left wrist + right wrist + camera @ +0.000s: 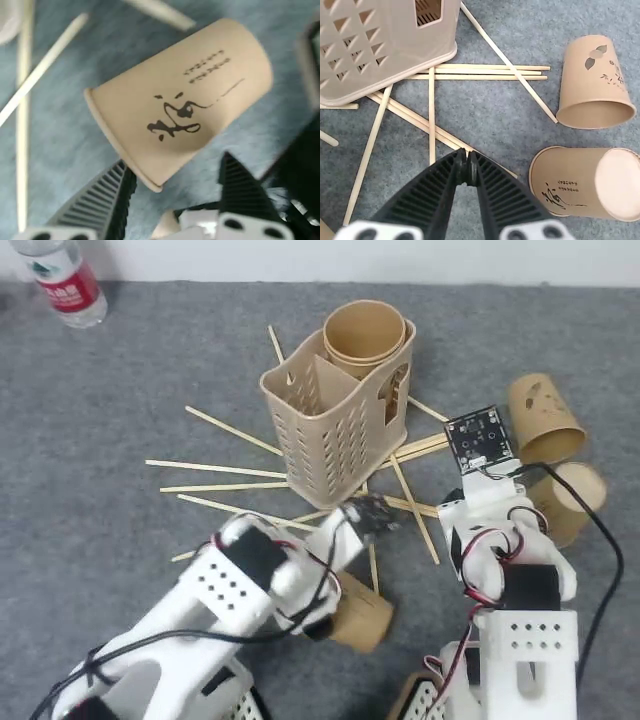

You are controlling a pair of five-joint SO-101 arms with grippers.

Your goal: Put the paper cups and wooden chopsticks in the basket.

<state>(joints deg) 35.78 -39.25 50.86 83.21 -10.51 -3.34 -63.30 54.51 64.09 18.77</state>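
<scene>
1. The left gripper [175, 192] hangs wide open low over the grey bench [110, 380] and holds nothing. A paper cup [180, 107] lies on its side just past the fingertips, its rim towards them.
2. Seen from above, that cup sits on the near side of the basket [330, 425], right beside the left arm.
3. The right gripper [467, 167] is pressed closed with nothing between its jaws. It hovers over crossed chopsticks [431, 115] at the near right of the basket.
4. The basket stands upright mid-bench, with stacked cups [365, 332] upright in its far right compartment.
5. Two more cups lie on their sides to the right. A leaf-print cup [595, 80] is the farther one, and a lettered cup [582, 182] lies just beside it, nearer.
6. Loose chopsticks fan out on the bench to the left, near and right of the basket.
7. A plastic bottle [65, 280] stands at the far left corner.
</scene>
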